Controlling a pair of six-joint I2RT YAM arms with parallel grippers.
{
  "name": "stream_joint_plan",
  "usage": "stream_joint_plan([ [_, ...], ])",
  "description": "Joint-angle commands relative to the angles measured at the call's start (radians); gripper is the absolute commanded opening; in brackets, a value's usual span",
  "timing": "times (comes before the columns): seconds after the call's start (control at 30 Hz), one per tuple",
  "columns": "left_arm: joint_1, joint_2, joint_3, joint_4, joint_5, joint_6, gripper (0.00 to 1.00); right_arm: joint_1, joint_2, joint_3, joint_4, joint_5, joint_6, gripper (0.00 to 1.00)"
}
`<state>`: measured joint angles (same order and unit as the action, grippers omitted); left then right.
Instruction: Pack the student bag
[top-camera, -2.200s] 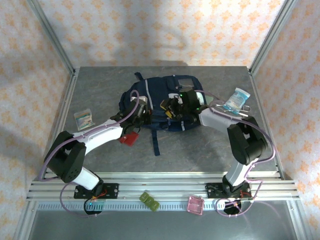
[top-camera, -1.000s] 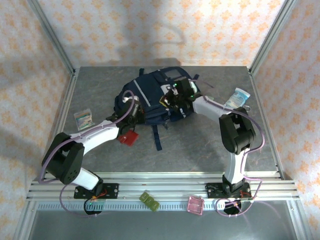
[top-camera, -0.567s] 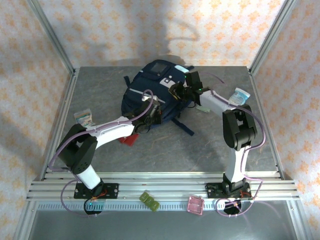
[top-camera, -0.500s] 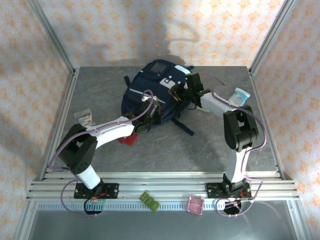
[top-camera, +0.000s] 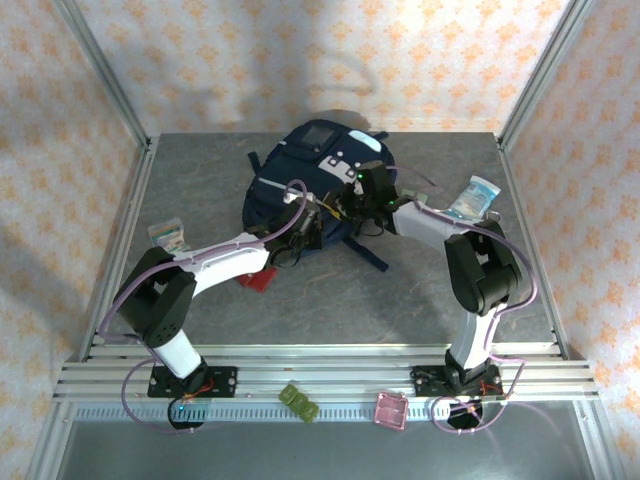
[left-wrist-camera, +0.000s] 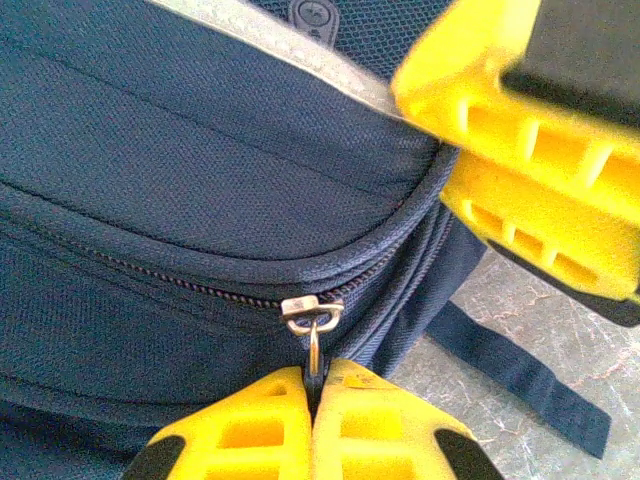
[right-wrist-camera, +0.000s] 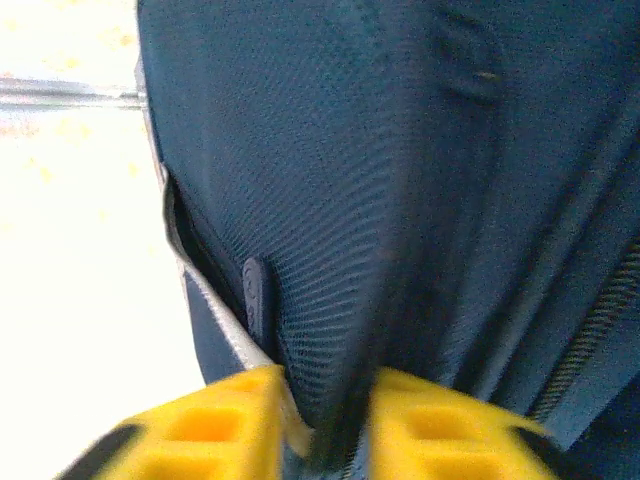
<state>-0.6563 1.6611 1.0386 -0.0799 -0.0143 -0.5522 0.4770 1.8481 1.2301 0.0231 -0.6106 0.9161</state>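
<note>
Student bag (top-camera: 292, 178) lies at the far middle of the tabletop (top-camera: 200, 310), navy-blue with a pale grey stripe and light patches, one dark strap (top-camera: 372, 256) trailing from it toward the near side. In the left wrist view the bag (left-wrist-camera: 150, 150) shows a curved zip line whose metal zip pull (left-wrist-camera: 312, 318) hangs down into the left gripper (left-wrist-camera: 312, 425); its yellow jaws are pressed together on that pull. From above, the left gripper (top-camera: 322, 210) sits against the middle of the bag's near side. The right gripper (top-camera: 352, 204) meets the bag just beside it, and its yellow fingers (left-wrist-camera: 520, 170) show in the upper right of the left wrist view. In the right wrist view the right gripper (right-wrist-camera: 325, 425) has its jaws nearly together with a fold of the bag (right-wrist-camera: 350, 150) pinched between them, though that picture is blurred.

A red item (top-camera: 258, 278) lies under the left arm. A small clear packet (top-camera: 167, 236) is well apart to the left, and a pale blue packet (top-camera: 473, 197) lies to the right. On the near rail sit a green piece (top-camera: 300, 403) and a pink piece (top-camera: 390, 410).
</note>
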Motion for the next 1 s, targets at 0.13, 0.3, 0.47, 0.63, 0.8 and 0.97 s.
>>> stream_joint_plan([
  [0.13, 0.041, 0.014, -0.039, -0.07, -0.112, -0.029, 0.0, 0.002, 0.022, 0.018, 0.066, 0.016, 0.006, 0.0],
  [0.3, 0.164, -0.053, -0.111, -0.069, -0.123, -0.017, 0.0, -0.016, -0.02, -0.011, 0.07, 0.058, -0.003, 0.0],
  [0.47, 0.297, -0.094, -0.141, -0.068, -0.112, 0.014, 0.0, -0.027, -0.03, -0.023, 0.082, 0.07, -0.005, 0.0],
  [0.63, 0.328, -0.088, -0.12, -0.084, -0.079, 0.037, 0.0, -0.028, -0.009, 0.006, 0.075, 0.066, -0.013, 0.0],
  [0.8, 0.256, -0.114, -0.148, -0.078, -0.011, 0.037, 0.0, -0.059, 0.024, 0.097, 0.014, 0.076, -0.063, 0.0],
  [0.97, 0.101, -0.087, -0.118, -0.051, 0.036, 0.018, 0.0, -0.118, 0.071, 0.225, -0.053, 0.082, -0.106, 0.0],
])
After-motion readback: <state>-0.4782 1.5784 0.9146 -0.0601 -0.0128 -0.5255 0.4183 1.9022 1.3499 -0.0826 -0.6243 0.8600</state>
